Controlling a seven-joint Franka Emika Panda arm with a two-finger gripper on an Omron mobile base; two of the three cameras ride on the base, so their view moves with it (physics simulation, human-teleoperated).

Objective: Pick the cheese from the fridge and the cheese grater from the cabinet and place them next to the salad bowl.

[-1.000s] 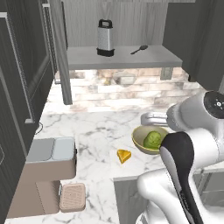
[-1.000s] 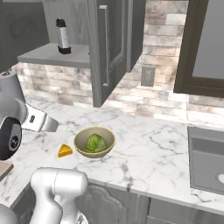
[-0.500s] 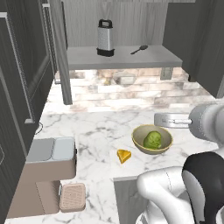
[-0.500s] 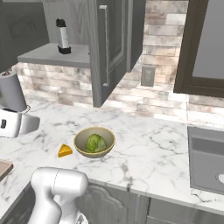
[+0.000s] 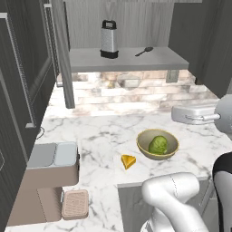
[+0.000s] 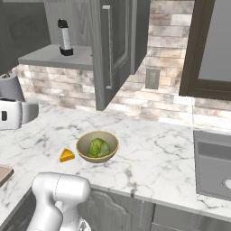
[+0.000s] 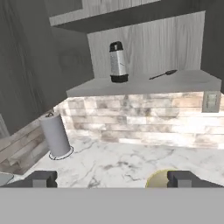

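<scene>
Cheese (image 5: 128,161) beside salad bowl (image 5: 170,138); cheese grater (image 5: 108,39) upright on cabinet (image 5: 136,59) shelf

Gripper (image 7: 112,179) wide open, nothing between the fingers; both dark fingertips (image 7: 41,179) stand far apart at the bottom of hand view, roughly level with each other. Hand (image 5: 199,114) held high at the right edge of left base view, lying about horizontal, pointing left. Same hand (image 6: 13,114) at far left in right base view. White arm link (image 5: 174,195) curves up from the lower foreground.
</scene>
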